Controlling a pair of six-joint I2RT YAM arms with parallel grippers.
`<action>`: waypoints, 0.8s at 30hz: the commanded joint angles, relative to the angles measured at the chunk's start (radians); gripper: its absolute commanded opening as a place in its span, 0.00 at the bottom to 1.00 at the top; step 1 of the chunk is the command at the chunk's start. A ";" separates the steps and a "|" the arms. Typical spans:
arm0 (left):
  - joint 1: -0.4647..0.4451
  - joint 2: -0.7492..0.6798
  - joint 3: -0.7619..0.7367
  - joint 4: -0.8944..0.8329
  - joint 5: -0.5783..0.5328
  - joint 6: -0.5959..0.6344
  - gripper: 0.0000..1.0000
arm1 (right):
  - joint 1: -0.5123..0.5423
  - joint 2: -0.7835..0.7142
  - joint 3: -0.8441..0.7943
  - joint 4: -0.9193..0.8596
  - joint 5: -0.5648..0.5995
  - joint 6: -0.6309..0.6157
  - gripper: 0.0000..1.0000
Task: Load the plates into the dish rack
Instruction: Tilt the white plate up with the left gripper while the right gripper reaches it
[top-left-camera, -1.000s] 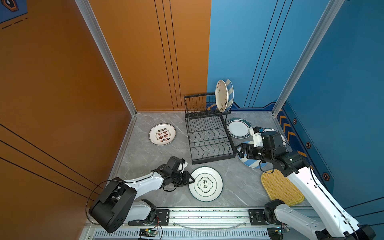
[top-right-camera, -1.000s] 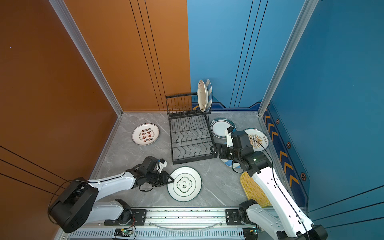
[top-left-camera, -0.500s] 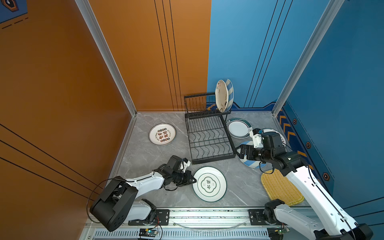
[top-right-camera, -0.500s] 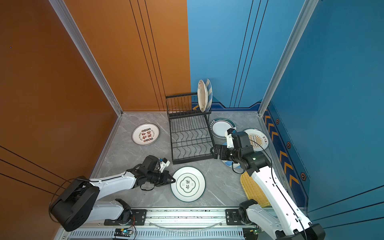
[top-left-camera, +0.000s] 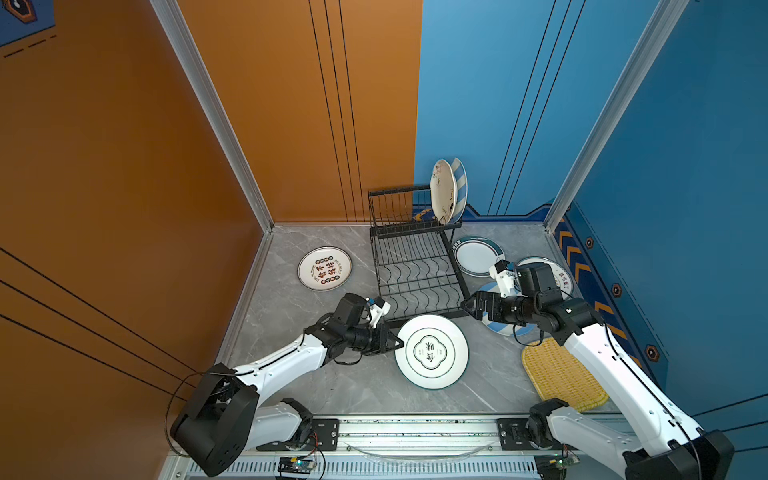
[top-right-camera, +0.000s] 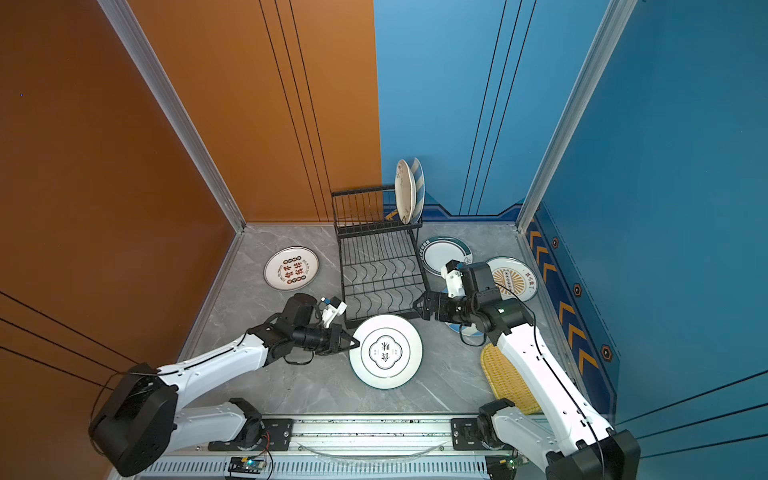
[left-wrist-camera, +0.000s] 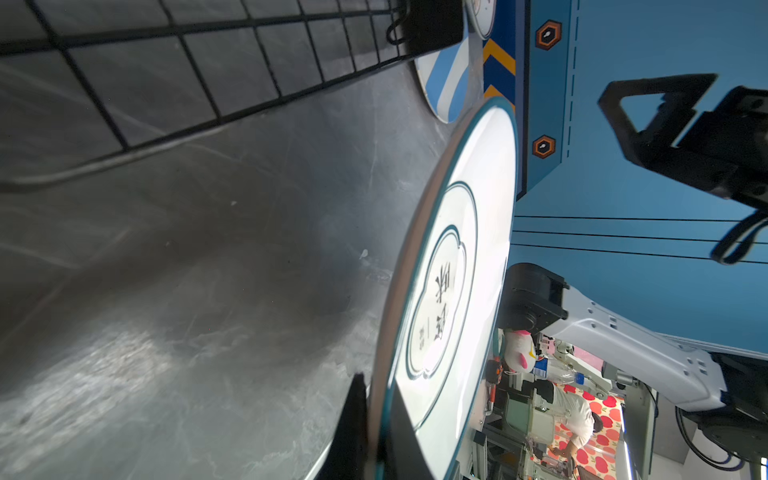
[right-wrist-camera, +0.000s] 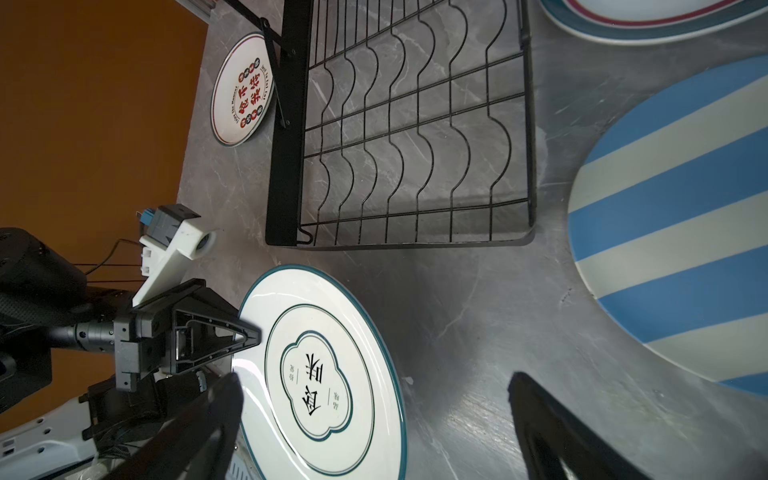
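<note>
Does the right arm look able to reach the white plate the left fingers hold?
Probably yes: the right fingers stand open near the white plate, with nothing between them.

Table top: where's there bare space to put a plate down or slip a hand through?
Bare: the back left corner behind the lettered plate, the strip between it and the rack, and the front stretch between the white plate in the left claw and the yellow woven mat. Crowded: right of the rack, where three plates lie around the right arm.
</note>
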 joint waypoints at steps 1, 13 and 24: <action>0.025 -0.031 0.068 -0.031 0.056 0.017 0.00 | -0.008 0.028 -0.015 0.029 -0.123 0.017 0.99; 0.148 0.013 0.189 -0.079 0.145 0.092 0.00 | -0.007 0.160 -0.034 0.195 -0.406 0.097 0.75; 0.170 0.043 0.224 -0.054 0.167 0.091 0.00 | 0.021 0.224 -0.042 0.306 -0.458 0.140 0.46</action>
